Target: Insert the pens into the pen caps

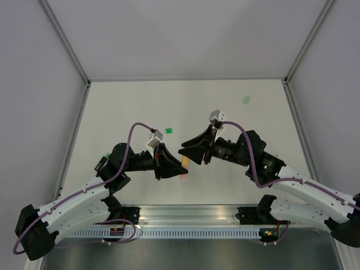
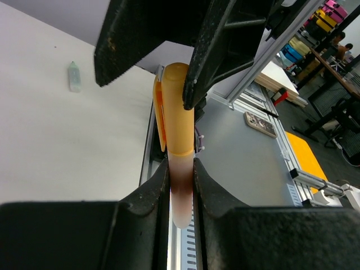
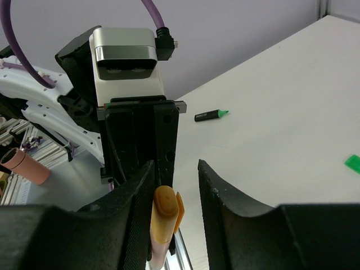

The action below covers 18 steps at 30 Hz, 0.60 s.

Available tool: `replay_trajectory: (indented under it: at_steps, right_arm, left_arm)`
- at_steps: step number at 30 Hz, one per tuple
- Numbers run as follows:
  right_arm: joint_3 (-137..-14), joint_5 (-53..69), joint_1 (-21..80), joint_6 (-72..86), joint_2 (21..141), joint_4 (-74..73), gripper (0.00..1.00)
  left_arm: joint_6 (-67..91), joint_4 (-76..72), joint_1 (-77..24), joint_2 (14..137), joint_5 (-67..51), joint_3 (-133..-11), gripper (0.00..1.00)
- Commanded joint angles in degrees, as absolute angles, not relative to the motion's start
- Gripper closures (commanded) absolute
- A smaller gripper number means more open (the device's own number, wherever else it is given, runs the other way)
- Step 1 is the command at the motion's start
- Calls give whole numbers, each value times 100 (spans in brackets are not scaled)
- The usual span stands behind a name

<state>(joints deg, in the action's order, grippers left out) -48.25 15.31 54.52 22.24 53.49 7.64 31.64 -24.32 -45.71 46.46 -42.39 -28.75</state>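
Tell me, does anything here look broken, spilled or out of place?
Nothing looks broken or spilled. The orange pen sits straight in the left gripper; the dark pen and a green cap just lie loose and apart on the table.

We see a white table (image 1: 124, 107) w/ pale grey walls (image 1: 185, 34) on three sides, metal posts (image 1: 63, 39) at corners; beyond (left wrist view) a workshop w/ a yellow board (image 2: 306, 157).

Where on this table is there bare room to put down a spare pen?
The far strip of the table along the back wall is bare from the left wall to the mint green pen. Crowded: the near middle, where the left gripper and right gripper meet around the orange pen, with a green cap just beyond them.
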Motion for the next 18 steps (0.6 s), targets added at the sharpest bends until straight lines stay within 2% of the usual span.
replay_trajectory:
  at_steps: [1,7,11,14,15,18]
  right_arm:
    - [-4729,1784,5449,2355,5405,1230,58]
    - [-4466,2003,5440,2548,5405,1362,71]
    - [-4228,1995,5441,2584,5335,1380,74]
    - [-4096,2074,5441,2636,5300,1380,84]
    - [-4070,2109,5449,2663,5291,1406,99]
    - [-3911,2284,5440,2803,5238,1503,100]
  left_arm:
    - [3085,-2804,-4588,4597,-4360,-2848,98]
    - [3094,-2795,-4597,4518,-4228,-2839,98]
    - [3094,-2769,-4588,4439,-4113,-2874,98]
    - [3094,-2751,-4588,4368,-3956,-2883,98]
    - [3094,-2716,-4588,4359,-3903,-2892,98]
    - [3103,-2690,-4588,4351,-3692,-2935,98]
